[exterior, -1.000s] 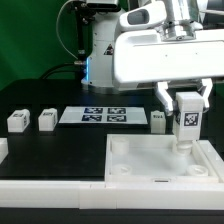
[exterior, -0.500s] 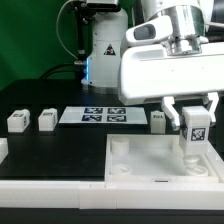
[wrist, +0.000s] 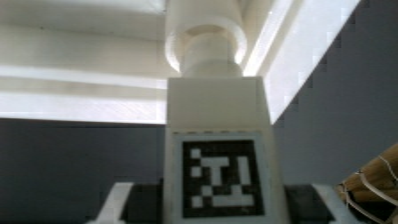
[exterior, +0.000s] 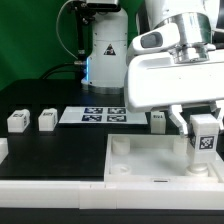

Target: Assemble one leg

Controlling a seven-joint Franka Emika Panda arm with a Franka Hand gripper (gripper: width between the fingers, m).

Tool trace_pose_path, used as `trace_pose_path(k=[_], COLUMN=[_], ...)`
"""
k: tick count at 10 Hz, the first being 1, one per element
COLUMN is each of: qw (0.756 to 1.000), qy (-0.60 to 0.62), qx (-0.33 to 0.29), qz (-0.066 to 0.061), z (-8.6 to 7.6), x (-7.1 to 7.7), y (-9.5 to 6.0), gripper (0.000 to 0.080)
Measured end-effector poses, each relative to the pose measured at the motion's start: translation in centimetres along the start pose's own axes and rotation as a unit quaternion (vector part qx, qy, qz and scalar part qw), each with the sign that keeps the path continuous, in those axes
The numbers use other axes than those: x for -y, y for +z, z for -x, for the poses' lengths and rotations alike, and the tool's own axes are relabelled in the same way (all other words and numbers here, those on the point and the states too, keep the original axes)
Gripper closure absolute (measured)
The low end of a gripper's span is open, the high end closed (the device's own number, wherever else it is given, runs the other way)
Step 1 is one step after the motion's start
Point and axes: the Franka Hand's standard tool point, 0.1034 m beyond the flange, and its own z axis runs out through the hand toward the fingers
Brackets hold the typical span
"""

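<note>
The jaws grip the leg (exterior: 206, 142) from both sides and hold it upright, tag facing outward. Its lower end meets the near corner socket on the exterior view's right of the white tray-like part (exterior: 155, 168). Whether it is seated there cannot be told. In the wrist view the leg (wrist: 217, 120) runs down to a rounded end, blurred against the white tray.

The tray's other sockets hold nothing. The arm's white housing hides one end of the marker board (exterior: 98, 115). A white piece (exterior: 3, 150) is cut off at the frame edge.

There are four legs in all. One is held, and three lie on the black tabletop (exterior: 60, 150): the first loose leg (exterior: 17, 121), the second (exterior: 47, 119) and the third (exterior: 158, 120).
</note>
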Motion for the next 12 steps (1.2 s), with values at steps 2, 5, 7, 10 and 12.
trace_pose_path(k=[2,5,7,10,12], qw=[1.000,1.000,1.000,1.000,1.000], qy=[0.001,0.000,0.001,0.001,0.000], qx=[0.010,0.002,0.010,0.014,0.015], qz=[0.000,0.002,0.001,0.000,0.001], z=[1.4,1.5,1.5,1.7,1.7], x=[-0.1,-0.2,-0.2,-0.1,-0.3], y=[0.7,0.7,0.8,0.9,0.9], gripper=[0.0507,0.0507,0.0507,0.0269,0.0154])
